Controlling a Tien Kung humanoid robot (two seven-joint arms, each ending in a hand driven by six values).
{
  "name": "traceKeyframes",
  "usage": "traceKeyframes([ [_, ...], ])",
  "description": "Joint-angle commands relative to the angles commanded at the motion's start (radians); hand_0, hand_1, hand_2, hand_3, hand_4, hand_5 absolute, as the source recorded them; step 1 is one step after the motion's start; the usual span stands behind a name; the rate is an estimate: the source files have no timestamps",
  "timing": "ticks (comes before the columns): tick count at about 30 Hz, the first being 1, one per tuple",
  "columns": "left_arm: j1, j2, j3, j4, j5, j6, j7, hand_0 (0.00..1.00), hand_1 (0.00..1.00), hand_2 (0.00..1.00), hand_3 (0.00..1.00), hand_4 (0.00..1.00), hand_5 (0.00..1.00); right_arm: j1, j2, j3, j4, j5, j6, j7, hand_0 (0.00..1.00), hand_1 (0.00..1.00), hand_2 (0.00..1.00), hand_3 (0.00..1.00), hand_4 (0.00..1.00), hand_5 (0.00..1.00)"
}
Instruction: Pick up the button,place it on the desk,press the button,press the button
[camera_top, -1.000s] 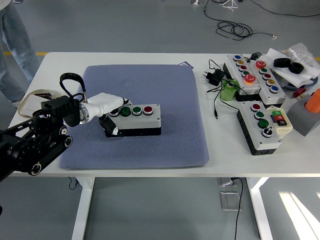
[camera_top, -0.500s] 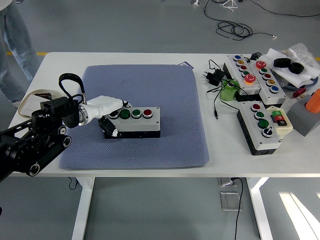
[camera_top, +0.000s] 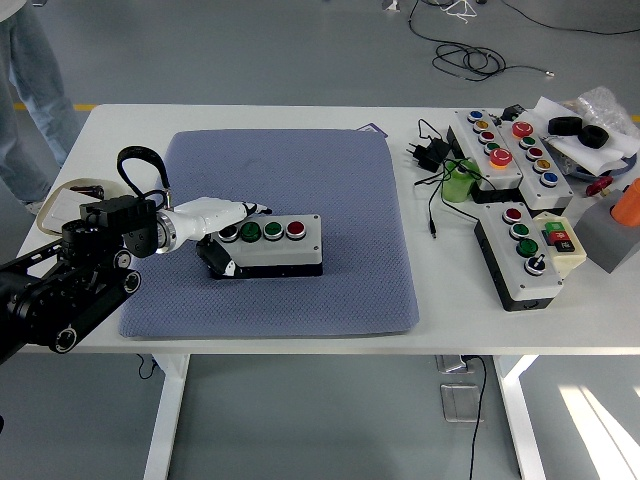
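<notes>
One hand in play: left hand, lower-left of frame, fingers wrapped round the left end of the button box. Box lies mid-frame on the blue mat, long axis left-right, btns running away to the right of the fingers. Spare boxes sit upper right, well apart; right arm not in shot.

High head view over table

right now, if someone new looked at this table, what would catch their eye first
Most striking is the robot's white left hand reaching in from the left onto the left end of a grey button box, which lies on a blue-grey mat mid-table. Next comes the clutter at the right: at least three more button boxes, a black power adapter with its cable, and a green roll.
</notes>
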Motion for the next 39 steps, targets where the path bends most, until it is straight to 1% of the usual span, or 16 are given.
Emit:
traceKeyframes([
  [3,0.000,0.001,-0.006,-0.003,-0.005,-0.014,-0.001,0.907,0.983,0.998,0.998,0.995,0.359,-0.001,0.000,-0.001,0.000,0.001,0.000,0.000,0.787,0.797,0.817,0.751,0.412,0.479],
  [4,0.001,0.002,-0.010,-0.005,-0.016,-0.020,-0.003,0.931,0.998,0.998,0.998,0.998,0.403,-0.002,0.000,-0.001,0.000,0.002,0.000,0.000,0.787,0.797,0.817,0.751,0.412,0.479],
  [5,0.002,0.002,-0.012,-0.006,-0.020,-0.023,-0.004,0.931,0.998,0.998,0.998,0.998,0.403,-0.002,0.000,0.000,0.000,0.002,0.000,0.000,0.787,0.797,0.817,0.751,0.412,0.479],
  [10,0.007,0.004,-0.027,-0.015,-0.025,-0.017,-0.006,0.931,0.998,0.998,0.998,0.998,0.403,-0.005,0.000,0.000,0.000,0.000,0.000,-0.001,0.787,0.797,0.817,0.751,0.412,0.479],
  [11,0.009,0.004,-0.030,-0.018,-0.024,-0.016,-0.005,0.937,0.998,0.998,0.998,0.998,0.441,-0.006,0.000,0.001,0.000,-0.001,0.000,-0.002,0.787,0.797,0.817,0.751,0.412,0.479],
  [17,0.021,0.010,-0.064,-0.044,-0.020,-0.023,0.001,0.937,0.998,0.998,0.998,0.998,0.464,-0.009,0.000,0.001,0.000,-0.002,0.000,-0.003,0.787,0.797,0.817,0.751,0.412,0.479],
  [24,0.031,0.019,-0.108,-0.096,-0.006,-0.029,0.010,0.938,0.998,0.998,0.998,0.998,0.471,-0.010,0.001,0.001,0.000,-0.002,0.000,-0.002,0.787,0.797,0.817,0.751,0.412,0.479],
  [27,0.033,0.020,-0.115,-0.105,0.000,-0.032,0.012,0.938,0.998,0.998,0.998,0.998,0.471,-0.010,0.001,0.001,0.000,-0.001,0.000,-0.002,0.787,0.797,0.817,0.751,0.412,0.479],
  [28,0.041,0.022,-0.138,-0.133,0.024,-0.031,0.010,0.938,0.998,0.998,0.998,0.998,0.471,-0.009,0.001,-0.001,0.000,0.000,0.000,-0.001,0.787,0.797,0.817,0.751,0.412,0.479],
  [29,0.043,0.023,-0.144,-0.141,0.030,-0.031,0.009,0.936,0.998,0.998,0.998,0.998,0.485,-0.009,0.001,-0.001,0.000,0.001,0.000,-0.001,0.787,0.797,0.817,0.751,0.412,0.479],
  [31,0.059,0.026,-0.173,-0.193,0.062,-0.016,0.026,0.936,0.998,0.998,0.998,0.998,0.485,-0.008,0.001,0.000,0.000,0.000,0.001,-0.001,0.787,0.797,0.817,0.751,0.412,0.479],
  [33,0.079,0.028,-0.211,-0.261,0.098,-0.008,0.048,0.936,0.998,0.998,0.998,0.998,0.485,-0.007,0.001,0.000,0.000,-0.001,0.001,-0.001,0.787,0.797,0.817,0.751,0.412,0.479],
  [34,0.082,0.028,-0.217,-0.278,0.101,-0.008,0.051,0.936,0.998,0.998,0.998,0.998,0.485,-0.007,0.001,0.000,0.000,-0.001,0.001,-0.001,0.787,0.797,0.817,0.751,0.412,0.479],
  [35,0.093,0.029,-0.232,-0.304,0.106,0.001,0.060,0.853,0.887,0.964,0.998,0.901,0.560,-0.007,0.000,0.001,0.000,-0.001,0.001,-0.001,0.787,0.797,0.817,0.751,0.412,0.479],
  [37,0.115,0.034,-0.263,-0.371,0.128,0.017,0.083,0.853,0.887,0.964,0.998,0.901,0.560,-0.007,0.001,0.000,0.000,0.002,0.001,0.000,0.787,0.797,0.817,0.751,0.412,0.479],
  [39,0.125,0.038,-0.274,-0.414,0.146,0.021,0.094,0.853,0.887,0.964,0.998,0.901,0.560,-0.007,0.000,0.000,0.000,0.001,0.002,0.000,0.787,0.797,0.817,0.751,0.412,0.479],
])
